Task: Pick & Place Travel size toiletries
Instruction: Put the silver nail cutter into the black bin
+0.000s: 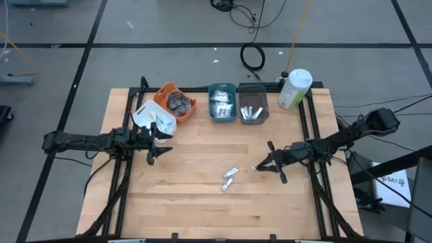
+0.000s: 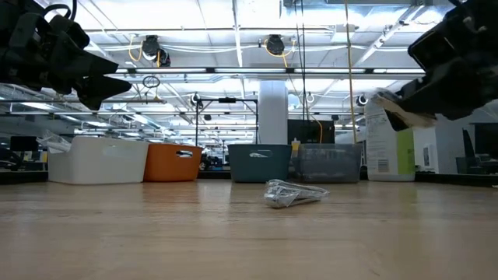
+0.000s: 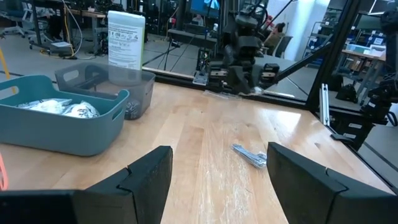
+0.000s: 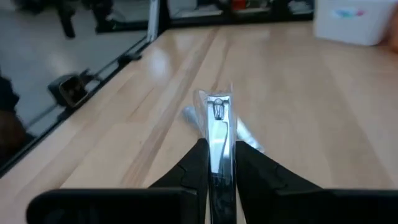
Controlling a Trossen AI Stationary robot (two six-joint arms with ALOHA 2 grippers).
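My right gripper hovers over the table's right half, shut on a small silver tube-like piece in a clear wrapper. A few more silver wrapped toiletries lie flat on the wood near the table's middle, and they also show as a silver heap in the low view. My left gripper waits open at the table's left, beside the white bin, and in the left wrist view its gripper holds nothing. My right gripper pinches the silver piece's near end between its two fingers. The fingers lie along it and point nearly level, toward the table's left. The piece sticks out past the fingertips, lifted clear of the table, with its clear wrapper spread around it.
Along the far edge stand an orange bin with dark discs, a teal bin with white packets, a grey bin with silver pieces, and a big white-and-green bottle. Bare wood lies toward the near edge.
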